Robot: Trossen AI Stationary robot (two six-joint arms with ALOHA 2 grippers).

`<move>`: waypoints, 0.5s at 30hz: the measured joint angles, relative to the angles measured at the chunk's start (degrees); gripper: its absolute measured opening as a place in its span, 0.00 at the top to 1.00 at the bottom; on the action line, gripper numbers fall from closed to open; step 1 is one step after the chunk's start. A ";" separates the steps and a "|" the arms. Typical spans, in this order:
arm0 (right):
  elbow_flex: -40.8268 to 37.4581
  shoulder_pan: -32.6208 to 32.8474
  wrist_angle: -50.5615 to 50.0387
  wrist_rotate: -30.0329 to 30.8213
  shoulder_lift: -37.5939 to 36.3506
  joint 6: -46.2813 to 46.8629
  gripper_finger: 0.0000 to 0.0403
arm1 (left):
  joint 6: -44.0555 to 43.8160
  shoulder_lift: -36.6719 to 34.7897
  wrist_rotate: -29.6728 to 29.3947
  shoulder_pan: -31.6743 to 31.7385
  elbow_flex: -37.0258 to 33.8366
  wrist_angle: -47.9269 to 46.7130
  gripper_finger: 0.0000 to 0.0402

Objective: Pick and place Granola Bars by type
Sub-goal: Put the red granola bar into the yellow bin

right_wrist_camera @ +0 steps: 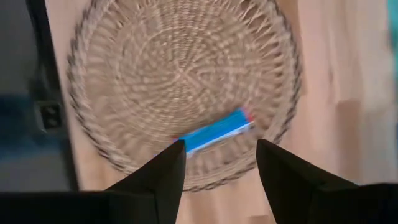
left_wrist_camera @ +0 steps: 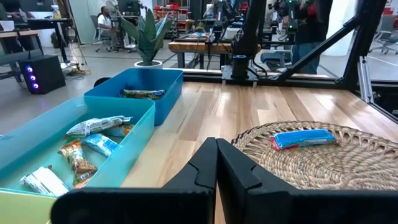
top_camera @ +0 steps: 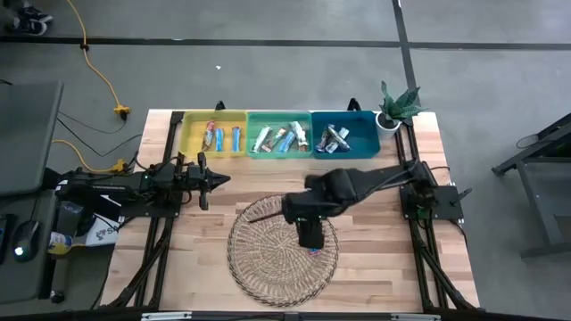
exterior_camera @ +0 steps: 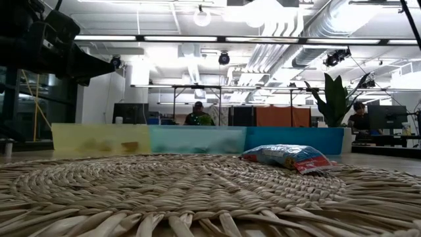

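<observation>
Woven wicker mat [top_camera: 268, 259] is carrying one bright blue granola bar [right_wrist_camera: 214, 132] near its 3 o'clock edge. Directly above it the right gripper [right_wrist_camera: 221, 163] is hanging with fingers apart, holding nothing. At 9 o'clock of the table, the left gripper [left_wrist_camera: 216, 163] is waiting, fingers pressed together

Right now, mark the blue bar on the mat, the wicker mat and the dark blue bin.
blue bar [left_wrist_camera: 305, 138], left wrist view, middle of its wrapper.
wicker mat [top_camera: 259, 254], high view, bare weave left of centre.
dark blue bin [left_wrist_camera: 163, 99], left wrist view, its near side wall.
</observation>
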 joint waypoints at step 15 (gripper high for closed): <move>-3.78 3.80 0.95 3.54 0.87 37.94 0.55 | 0.00 -0.02 0.01 0.00 0.00 0.00 1.00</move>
